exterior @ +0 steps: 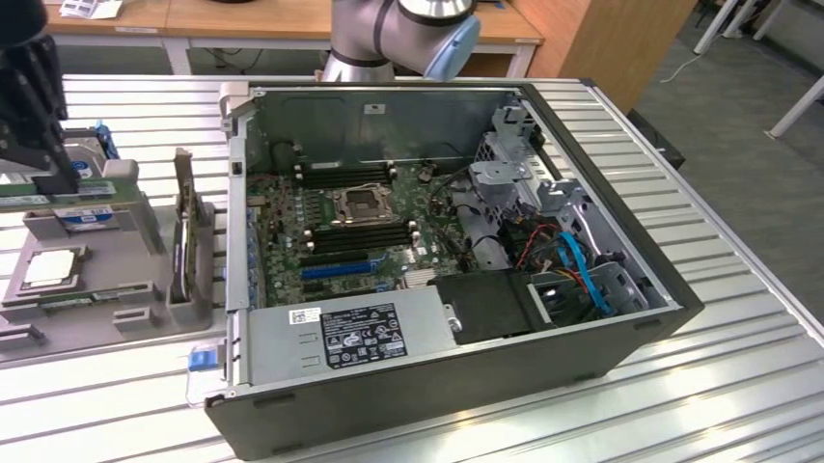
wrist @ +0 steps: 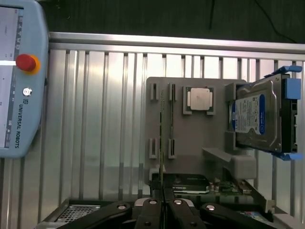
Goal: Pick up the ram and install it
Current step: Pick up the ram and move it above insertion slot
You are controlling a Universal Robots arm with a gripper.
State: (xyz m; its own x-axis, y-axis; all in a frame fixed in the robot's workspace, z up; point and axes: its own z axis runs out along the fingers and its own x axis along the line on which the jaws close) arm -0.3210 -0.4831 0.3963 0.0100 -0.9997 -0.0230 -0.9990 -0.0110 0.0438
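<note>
**A:** What carries it all?

**B:** A ribbed aluminium worktop [exterior: 734,386]. The biggest thing on it is a black-and-grey steel computer case [exterior: 425,415]. It lies on its side with the open face up, I judge so that the green motherboard [exterior: 277,207] inside can be reached from above.

**A:** And at the exterior view's left?

**B:** A flat grey plastic parts tray [wrist: 190,138], just beside the case. Its brackets stand parts on edge, probably so that a narrow tool can come down over them. A silver hard drive with a blue label and blue rails [wrist: 255,119] leans in one cradle.

**A:** Where is the task's thing?

**B:** The long, narrow green ram stick [wrist: 162,129] is above that tray, well apart from the case. From the wrist it shows edge-on, as a thin pale-green line between small grey brackets.

**A:** The tool?

**B:** The black two-fingered tool [wrist: 162,192] is closed on the ram stick, its jaws pinching the flat faces. I'd say that hold sets the board upright, with the contact edge down. The stick has cleared its brackets.

**A:** Anything smaller?

**B:** A square silver processor chip [wrist: 199,99] lies flat in its pocket near the stick.
</note>
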